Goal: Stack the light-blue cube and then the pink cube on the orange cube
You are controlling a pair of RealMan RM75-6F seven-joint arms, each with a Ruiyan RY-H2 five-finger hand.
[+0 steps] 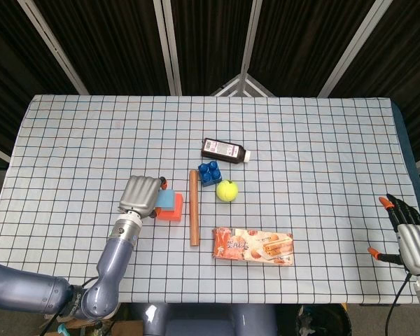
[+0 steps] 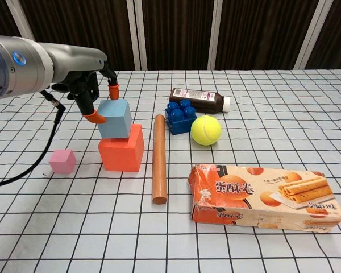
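Now the left hand [image 2: 94, 91] reaches in from nine o'clock, its fingers [image 2: 94, 117] pinching the light-blue cube [image 2: 115, 118], which sits tilted on the orange cube [image 2: 122, 149]; the pink cube [image 2: 62, 161] lies at nine o'clock of the stack.

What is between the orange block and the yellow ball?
The wooden stick lies between the orange cube and the yellow ball; both views show it.

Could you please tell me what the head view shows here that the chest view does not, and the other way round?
Only the head view shows the right hand, idle at the table's edge. Only the chest view shows the pink cube, which the left arm seems to hide from above, and shows the light-blue cube resting on the orange cube. Both show the left hand on the blue cube, the wooden rod, the ball and the snack box.
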